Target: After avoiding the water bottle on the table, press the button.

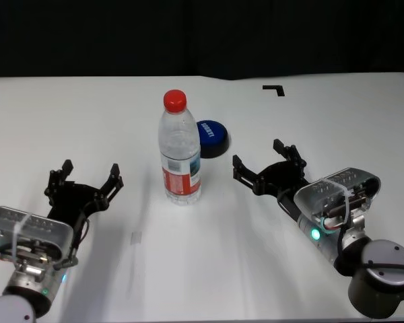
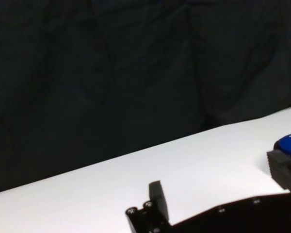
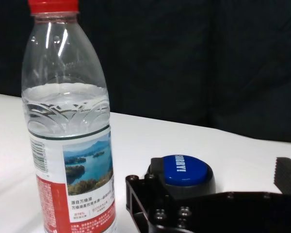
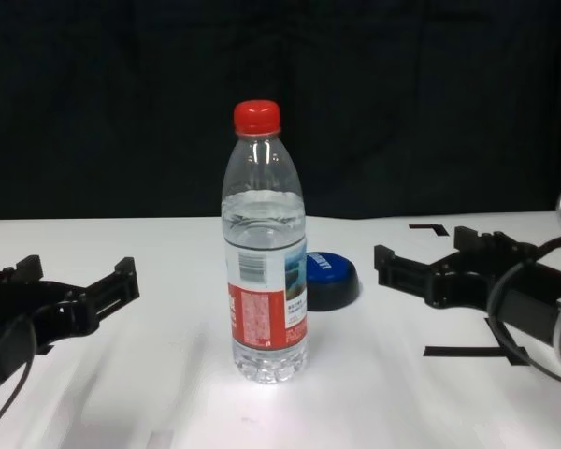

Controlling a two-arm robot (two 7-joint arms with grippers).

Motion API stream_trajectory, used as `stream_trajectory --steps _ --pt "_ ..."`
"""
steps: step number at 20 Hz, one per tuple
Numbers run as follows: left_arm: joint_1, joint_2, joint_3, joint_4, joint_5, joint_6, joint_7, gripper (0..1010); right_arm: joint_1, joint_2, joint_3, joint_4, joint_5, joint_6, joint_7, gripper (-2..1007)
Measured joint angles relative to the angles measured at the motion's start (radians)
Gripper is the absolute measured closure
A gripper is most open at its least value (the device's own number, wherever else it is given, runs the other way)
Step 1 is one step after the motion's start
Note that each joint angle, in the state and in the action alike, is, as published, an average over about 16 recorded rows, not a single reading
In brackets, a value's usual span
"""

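The water bottle [image 1: 180,151] [image 4: 266,271] stands upright mid-table, clear, with a red cap and a red-and-white label. Just behind it to the right sits the low blue button [image 1: 211,136] [image 4: 329,278] on its black base. My right gripper [image 1: 259,158] [image 4: 421,251] is open and hovers low, right of the bottle and a short way from the button. In the right wrist view the button [image 3: 186,170] lies ahead between the open fingers, with the bottle [image 3: 68,126] off to one side. My left gripper [image 1: 87,176] [image 4: 75,273] rests open at the near left, well apart from the bottle.
The white table [image 1: 337,121] carries black tape marks, one at the far right [image 1: 275,88] and another near my right forearm [image 4: 463,352]. A black curtain closes off the far edge. In the left wrist view, the button [image 2: 287,143] peeks past a fingertip.
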Motion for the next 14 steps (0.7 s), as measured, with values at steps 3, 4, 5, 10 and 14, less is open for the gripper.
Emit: stream_trajectory --steps 3,4,5,10,14 --pt "0.000 0.000 0.000 0.000 0.000 0.000 0.000 7 -0.008 0.003 -0.004 -0.006 0.001 0.001 0.003 2" --pt "0.000 0.000 0.000 0.000 0.000 0.000 0.000 7 -0.010 0.004 -0.005 -0.009 0.001 0.002 0.004 2" --pt "0.000 0.000 0.000 0.000 0.000 0.000 0.000 7 -0.013 0.005 -0.006 -0.010 0.001 0.002 0.005 2" --pt "0.000 0.000 0.000 0.000 0.000 0.000 0.000 7 -0.024 0.011 -0.011 -0.021 0.003 0.003 0.009 3" --pt "0.000 0.000 0.000 0.000 0.000 0.000 0.000 7 -0.032 0.015 -0.013 -0.030 0.003 0.004 0.009 3"
